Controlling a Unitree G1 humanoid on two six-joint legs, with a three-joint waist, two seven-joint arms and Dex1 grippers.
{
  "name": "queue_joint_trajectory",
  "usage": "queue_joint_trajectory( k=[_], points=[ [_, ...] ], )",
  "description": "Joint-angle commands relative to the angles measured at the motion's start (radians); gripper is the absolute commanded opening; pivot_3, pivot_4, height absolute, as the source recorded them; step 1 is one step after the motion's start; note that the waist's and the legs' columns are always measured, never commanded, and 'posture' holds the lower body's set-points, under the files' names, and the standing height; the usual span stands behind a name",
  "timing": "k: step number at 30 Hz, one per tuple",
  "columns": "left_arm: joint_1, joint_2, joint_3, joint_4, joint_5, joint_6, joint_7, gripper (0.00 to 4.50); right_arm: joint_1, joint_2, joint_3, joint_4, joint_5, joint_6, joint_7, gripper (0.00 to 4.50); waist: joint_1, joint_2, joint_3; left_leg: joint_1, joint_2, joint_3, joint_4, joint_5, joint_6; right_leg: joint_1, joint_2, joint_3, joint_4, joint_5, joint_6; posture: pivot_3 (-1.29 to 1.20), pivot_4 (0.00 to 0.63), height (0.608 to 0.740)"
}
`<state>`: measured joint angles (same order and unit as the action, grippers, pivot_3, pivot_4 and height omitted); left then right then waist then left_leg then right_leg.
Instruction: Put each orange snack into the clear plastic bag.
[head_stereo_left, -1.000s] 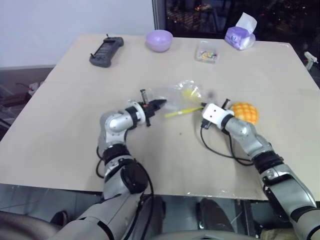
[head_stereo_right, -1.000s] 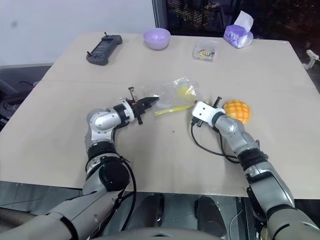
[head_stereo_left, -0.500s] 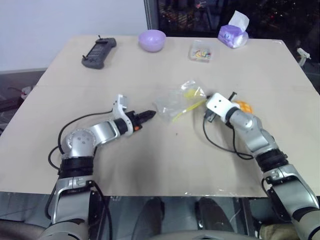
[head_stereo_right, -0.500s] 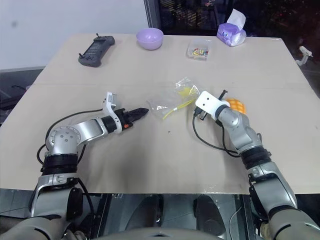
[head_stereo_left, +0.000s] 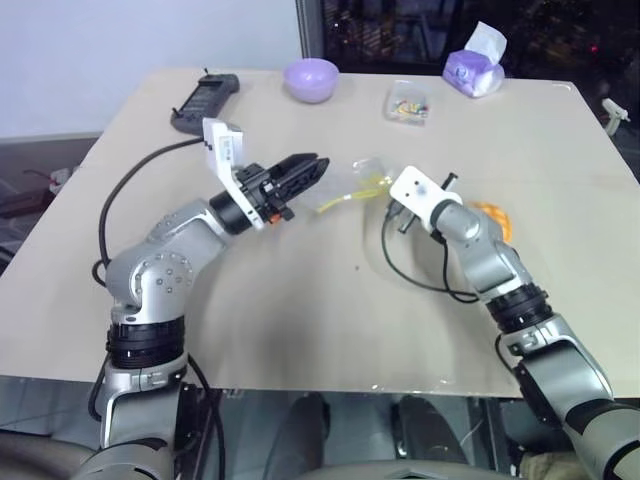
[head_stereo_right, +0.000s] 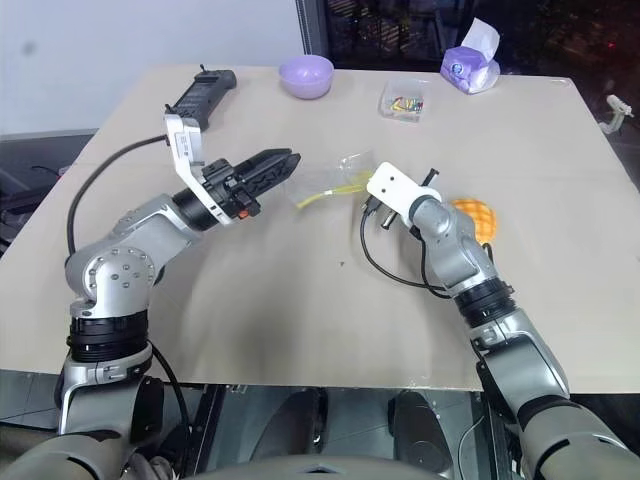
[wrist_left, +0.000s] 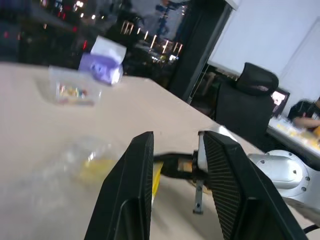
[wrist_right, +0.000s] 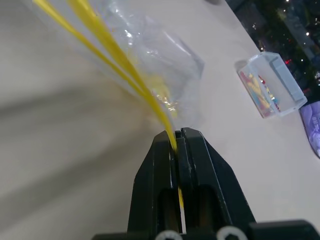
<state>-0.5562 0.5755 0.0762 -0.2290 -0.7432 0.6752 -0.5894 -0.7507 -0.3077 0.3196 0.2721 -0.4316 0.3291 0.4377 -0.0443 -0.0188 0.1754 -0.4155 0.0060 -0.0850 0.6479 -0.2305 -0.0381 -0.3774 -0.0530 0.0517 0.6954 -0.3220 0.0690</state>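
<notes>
The right gripper (wrist_right: 177, 137) is pinched tight on the yellow strip of the bag (wrist_right: 150, 60); the wrist view shows the two black fingers (wrist_right: 160, 160) pressed together with the strip running between them and the crinkly clear film fanning out beyond the tips. In the head views the bag (head_stereo_right: 335, 180) sits just above centre of the frame, between the two grippers, its strip (head_stereo_right: 325, 190) slanting from the right gripper down toward the lower left. The picture cannot settle whether the bag's far end touches the table (head_stereo_right: 300, 310).

The left gripper (head_stereo_right: 275, 165) hangs left of centre, above the table, with its black fingers pointing right toward the bag and stopping just short of it. Its jaws stand moderately apart with nothing between them; the left wrist view shows a clear gap between the two ridged pads (wrist_left: 135, 185), and through that gap the bag's yellow strip and the right gripper's tips are seen beyond.

The snack (head_stereo_right: 478, 215) lies on the table right of centre, partly hidden behind the right forearm, apart from the bag and outside it.

Along the upper edge of the table stand a black remote (head_stereo_right: 205, 90) at upper left, a purple bowl (head_stereo_right: 306, 75), a small clear box (head_stereo_right: 402, 100) with coloured bits, and a purple tissue pack (head_stereo_right: 470, 68) at upper right.
</notes>
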Motion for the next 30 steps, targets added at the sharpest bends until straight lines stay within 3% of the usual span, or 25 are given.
queue_joint_trajectory(
  k=[1,4,12,17,25,30],
  points=[
    [0.002,0.060,-0.147,0.004,0.257,-0.140,-0.027,1.68,-0.020,0.010,0.009,-0.031,-0.008,0.002,-0.003,0.00,0.000,0.000,0.000,0.000,0.000,0.000,0.000,0.000,0.000,0.000,0.000,0.000,0.000,0.000,0.000,0.00,0.150,0.740],
    [0.004,0.087,-0.219,0.054,0.412,-0.232,-0.024,1.68,-0.010,0.007,0.020,-0.028,-0.014,-0.008,-0.008,0.00,-0.001,0.001,0.001,0.000,0.000,0.000,0.000,0.000,0.000,0.000,0.001,0.000,0.000,0.000,0.000,0.00,0.150,0.740],
    [0.082,0.038,-0.245,0.133,0.545,-0.367,-0.036,1.68,-0.003,0.004,0.020,-0.025,-0.015,-0.007,-0.015,0.00,0.000,0.001,0.001,0.000,0.001,0.000,0.000,-0.001,0.002,-0.001,0.001,0.000,0.000,0.000,0.000,0.00,0.150,0.740],
    [0.096,0.021,-0.228,0.143,0.570,-0.403,-0.057,1.68,-0.001,0.003,0.021,-0.029,-0.015,-0.007,-0.015,0.00,0.000,0.001,0.001,0.000,0.001,0.000,0.000,-0.002,0.003,-0.001,0.001,0.000,0.000,0.000,0.000,0.00,0.150,0.740],
    [0.119,-0.036,-0.197,0.048,0.498,-0.381,-0.108,1.68,0.003,0.010,0.020,-0.026,-0.011,-0.004,-0.016,0.00,-0.002,0.001,0.001,0.000,0.001,0.000,0.000,-0.001,0.002,-0.001,0.001,0.000,0.000,0.000,0.000,0.00,0.150,0.740],
    [0.138,-0.032,-0.198,0.065,0.542,-0.365,-0.082,1.68,0.011,0.019,0.021,-0.029,-0.010,0.001,-0.018,0.00,0.000,0.001,0.001,0.000,0.001,0.000,0.000,-0.002,0.003,-0.001,0.001,0.000,0.001,0.000,0.000,0.00,0.150,0.740]
  ],
)
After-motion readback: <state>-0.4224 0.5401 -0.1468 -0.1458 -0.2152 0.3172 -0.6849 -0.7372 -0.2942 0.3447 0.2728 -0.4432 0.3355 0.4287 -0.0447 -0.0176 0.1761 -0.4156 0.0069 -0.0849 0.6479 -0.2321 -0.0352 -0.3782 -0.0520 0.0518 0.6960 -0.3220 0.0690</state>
